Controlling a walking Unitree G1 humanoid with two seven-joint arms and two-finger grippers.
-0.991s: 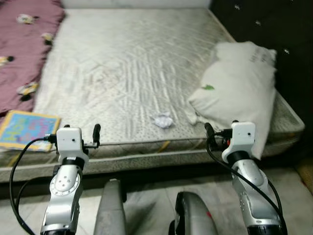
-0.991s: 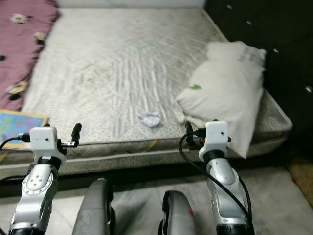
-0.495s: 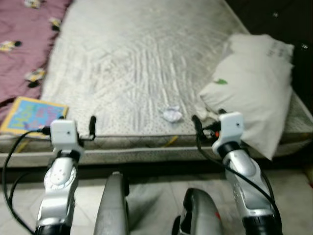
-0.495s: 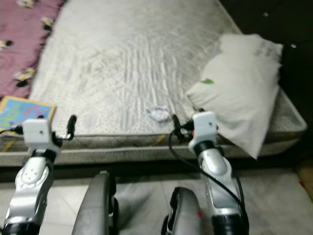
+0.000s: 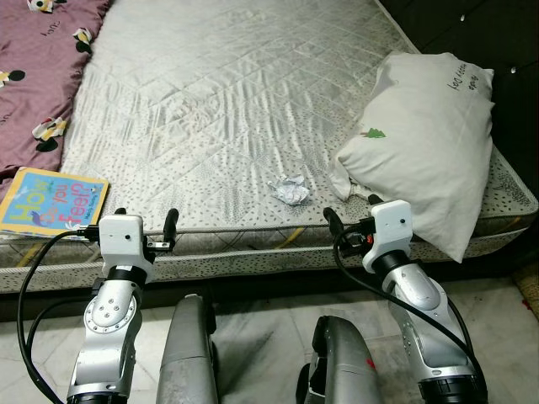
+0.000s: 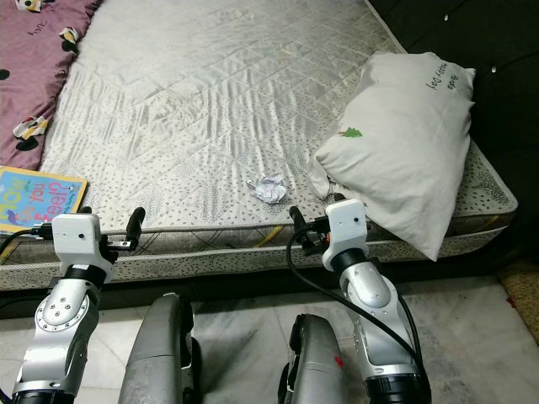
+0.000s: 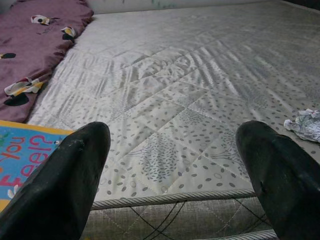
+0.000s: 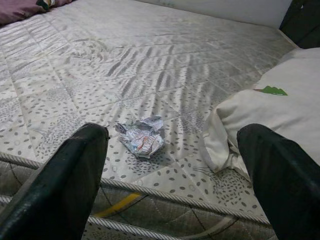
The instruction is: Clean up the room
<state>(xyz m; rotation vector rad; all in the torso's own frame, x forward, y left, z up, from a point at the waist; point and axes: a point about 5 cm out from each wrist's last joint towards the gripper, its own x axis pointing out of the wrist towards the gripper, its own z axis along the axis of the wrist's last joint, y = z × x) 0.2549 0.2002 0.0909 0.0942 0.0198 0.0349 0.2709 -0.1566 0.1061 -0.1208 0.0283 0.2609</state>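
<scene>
Bare quilted mattress spanning most of the scene, silvery-white with a dotted border and corded edge, set on a low base above pale marble floor; dark wall along the robot's right; purple patterned blanket lying on the far left part of the mattress; white pillow with a small green tree print and dark lettering resting at the right side, its lower corner overhanging the mattress edge; colourful children's book lying flat at the front left corner, just beside the blanket's hem; crumpled paper wad sitting on the mattress near the front edge, close to the pillow's lower left corner yet apart from it, well apart from the book; left gripper raised just before the mattress edge near the book, fingers spread wide with nothing between them; right gripper raised before the mattress edge just short of the paper wad, fingers likewise spread wide and holding nothing, the wad lying framed between them in the right wrist view, pillow off to one side.
</scene>
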